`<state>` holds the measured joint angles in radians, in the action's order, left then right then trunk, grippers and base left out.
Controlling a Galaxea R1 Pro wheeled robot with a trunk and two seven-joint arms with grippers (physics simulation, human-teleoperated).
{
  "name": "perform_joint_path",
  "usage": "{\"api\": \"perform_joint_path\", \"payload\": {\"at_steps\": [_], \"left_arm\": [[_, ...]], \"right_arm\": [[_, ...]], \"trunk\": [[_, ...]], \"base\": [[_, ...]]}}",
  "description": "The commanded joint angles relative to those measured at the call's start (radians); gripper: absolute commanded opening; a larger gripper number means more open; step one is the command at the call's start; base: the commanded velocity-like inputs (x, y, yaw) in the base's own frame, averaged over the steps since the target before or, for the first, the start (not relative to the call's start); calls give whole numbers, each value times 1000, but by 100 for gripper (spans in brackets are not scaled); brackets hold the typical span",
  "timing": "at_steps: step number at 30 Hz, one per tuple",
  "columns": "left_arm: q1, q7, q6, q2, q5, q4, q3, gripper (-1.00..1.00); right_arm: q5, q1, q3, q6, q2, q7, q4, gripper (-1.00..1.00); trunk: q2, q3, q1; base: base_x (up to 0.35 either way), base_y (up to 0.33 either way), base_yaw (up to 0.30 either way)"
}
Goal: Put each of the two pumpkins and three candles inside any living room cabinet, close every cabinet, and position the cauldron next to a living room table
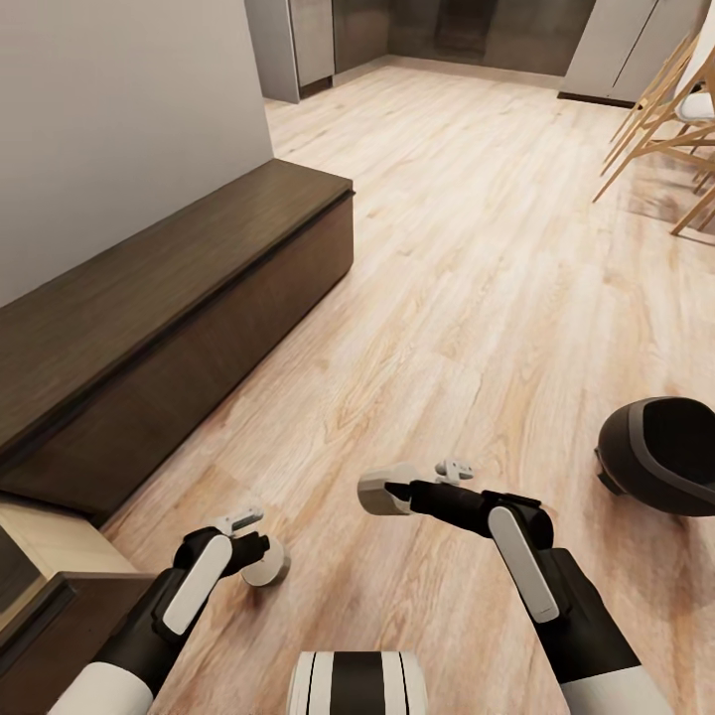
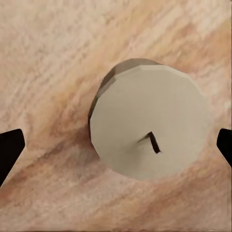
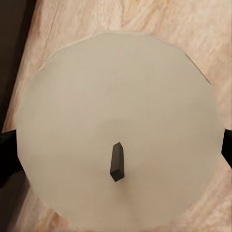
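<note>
Two candles show. One candle (image 1: 382, 491) (image 3: 116, 111) is clamped in my right gripper (image 1: 397, 492) (image 3: 116, 154), held above the floor, both fingertips touching its sides. The other candle (image 1: 266, 568) (image 2: 150, 123) stands on the wooden floor between the spread fingers of my open left gripper (image 1: 256, 552) (image 2: 116, 145), with a gap on each side. The black cauldron (image 1: 660, 467) sits on the floor at the right edge. The dark-brown cabinet (image 1: 169, 298) runs along the left wall; one drawer (image 1: 45, 544) at its near end is pulled out, pale inside. The pumpkins are out of view.
Wooden chair legs (image 1: 660, 109) stand at the far right. Grey kitchen cupboards (image 1: 318, 40) line the back. A white wall (image 1: 109, 109) rises behind the cabinet. Bare floor (image 1: 467, 248) stretches ahead between cabinet and chairs.
</note>
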<state>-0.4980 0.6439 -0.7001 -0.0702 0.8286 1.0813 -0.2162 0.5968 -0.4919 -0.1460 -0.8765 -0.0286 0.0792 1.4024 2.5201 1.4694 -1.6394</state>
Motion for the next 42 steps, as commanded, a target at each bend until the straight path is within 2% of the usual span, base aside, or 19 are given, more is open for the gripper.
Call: {"api": "perform_joint_path", "payload": {"at_steps": [1,4,12,17,20,24,27,34,42], "left_arm": [[-1,10,1,4,9,1,-12,100],[-1,10,1,10,10,3,-28,100],[-1,8,2,31,10,10,-31,100],[-1,8,8,32,10,6,-31,100],[-1,8,29,32,9,5,-34,100],[-1,8,57,32,8,5,-35,100],[-1,8,61,32,7,3,-37,100],[-1,8,78,32,7,2,-37,100],[-1,8,89,32,7,2,-37,100]], "right_arm": [[-11,0,-1,-3,0,11,0,-100],[-11,-1,-2,-2,1,15,0,-100],[-11,0,-3,0,1,16,-2,-100],[-10,1,-4,0,1,24,4,-100],[-10,7,-5,0,0,77,22,-100],[-12,59,-7,4,0,259,68,-100],[-12,69,-8,5,0,307,78,-100],[-12,72,-11,5,1,319,81,-100],[-18,72,-12,6,3,319,81,-100]], "trunk": [[0,1,0],[0,1,0],[0,1,0],[1,20,-2],[1,20,-2],[2,28,-3],[3,39,-4],[4,66,-7],[4,66,-7]], "base": [[0,0,0],[0,0,0],[0,0,0],[0,0,0],[0,0,0],[0,0,0],[0,0,0],[0,0,0],[0,0,0]]}}
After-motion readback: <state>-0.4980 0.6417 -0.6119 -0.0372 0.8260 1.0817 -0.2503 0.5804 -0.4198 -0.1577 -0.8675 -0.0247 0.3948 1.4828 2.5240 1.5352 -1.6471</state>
